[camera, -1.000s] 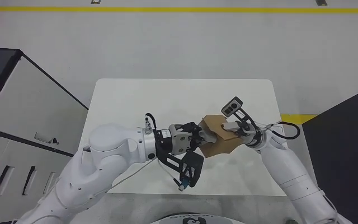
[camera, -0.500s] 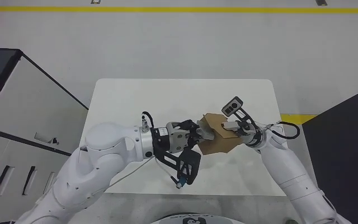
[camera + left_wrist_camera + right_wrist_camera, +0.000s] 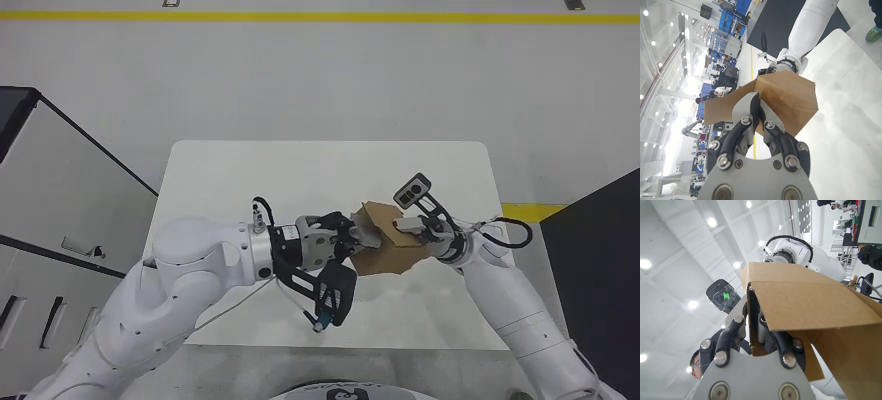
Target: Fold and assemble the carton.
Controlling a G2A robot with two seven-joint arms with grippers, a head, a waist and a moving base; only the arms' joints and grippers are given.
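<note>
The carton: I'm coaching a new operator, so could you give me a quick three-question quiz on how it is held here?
1. True or false: the carton lies flat on the table, untouched.
2. The carton is: A) between the left gripper and right gripper, B) on the floor, C) inside a bin.
3. Fill in: the right gripper is shut on the ___.
Key: 1 false; 2 A; 3 carton.

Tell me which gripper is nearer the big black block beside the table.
Right. The right gripper clamps the edge of the carton that faces the black block; the closed left gripper is only against the carton's opposite side, farther from the block.
</note>
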